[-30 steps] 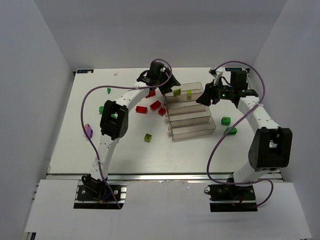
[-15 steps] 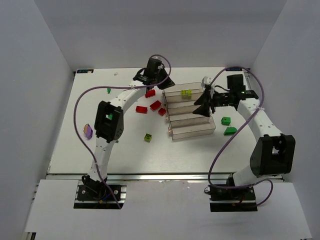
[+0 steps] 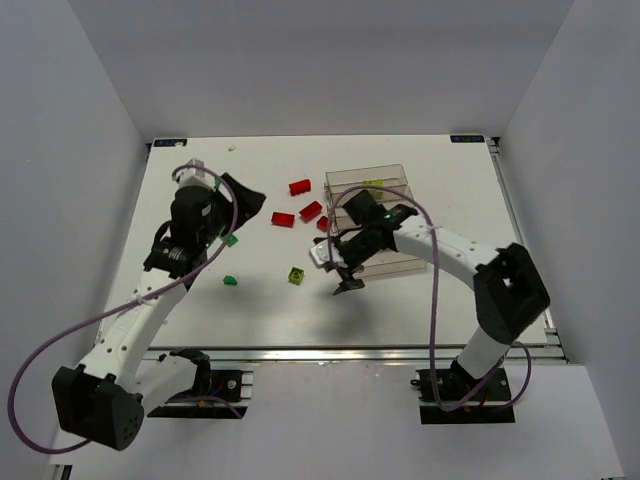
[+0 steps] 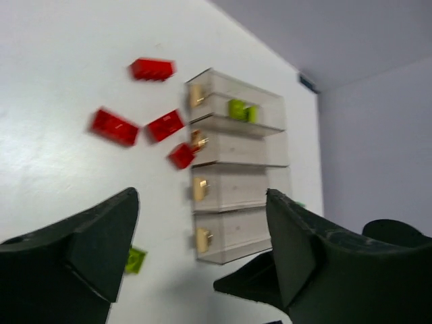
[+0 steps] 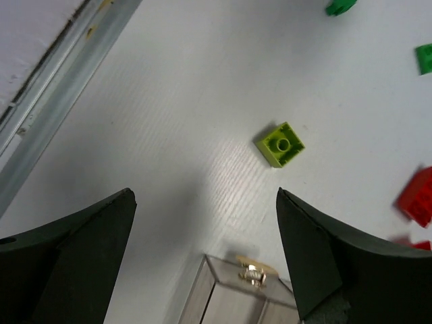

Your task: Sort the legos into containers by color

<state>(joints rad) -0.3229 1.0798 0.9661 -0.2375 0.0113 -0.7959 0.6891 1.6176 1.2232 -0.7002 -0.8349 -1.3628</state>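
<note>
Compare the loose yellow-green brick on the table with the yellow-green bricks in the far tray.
The loose yellow-green brick lies on the bare table, outside every tray, while the tray's yellow-green bricks sit inside the far tray, behind its clear walls. The loose yellow-green brick is alone, whereas the tray's yellow-green bricks are two, side by side. They share the same yellow-green colour, and neither is held.

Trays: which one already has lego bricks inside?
The tray at the far end of the row. It holds yellow-green bricks, while the other three trays look empty.
</note>
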